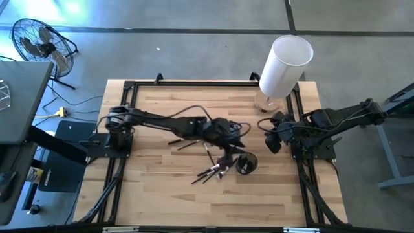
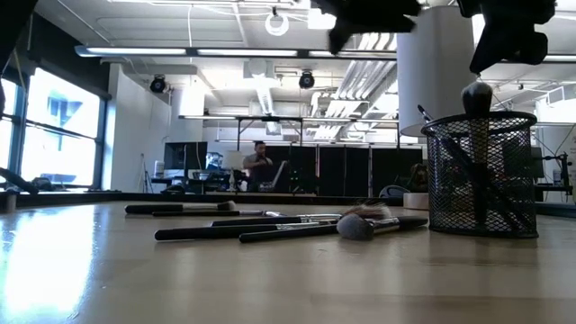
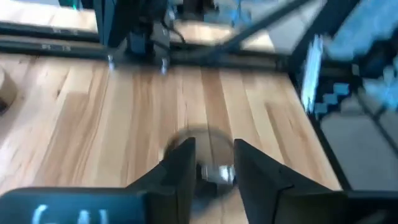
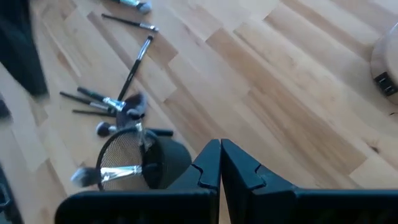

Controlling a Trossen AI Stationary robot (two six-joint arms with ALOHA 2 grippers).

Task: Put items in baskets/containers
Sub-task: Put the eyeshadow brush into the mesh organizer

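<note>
The left hand (image 1: 234,154) hangs just above the black mesh cup (image 1: 246,164), right of centre in the overhead frame, its fingers (image 3: 180,171) a narrow way apart. Between them the wrist camera catches something shiny with a silver band, too blurred to name, and I cannot tell whether the fingers touch it. From table height that hand is cut off by the top edge; only dark shapes show above the cup (image 2: 480,173).

Inside the cup, the level view shows at least one brush standing upright, its dark round tip (image 2: 476,95) poking above the rim. The right wrist camera looks down into the same cup (image 4: 134,158) and shows two silver-banded brushes leaning in it; the overhead frame only barely resolves the contents.

On the surface (image 1: 162,194) left of the cup lies a loose cluster of brushes (image 1: 210,171), with a few more scattered toward the middle (image 1: 184,142). I count about seven outside the cup in the right wrist picture, though overlapping handles make the number uncertain.

The right hand (image 4: 221,162) waits near the right edge, below the tall white cylinder (image 1: 284,65) in the overhead frame, its fingers pressed together and holding nothing.
</note>
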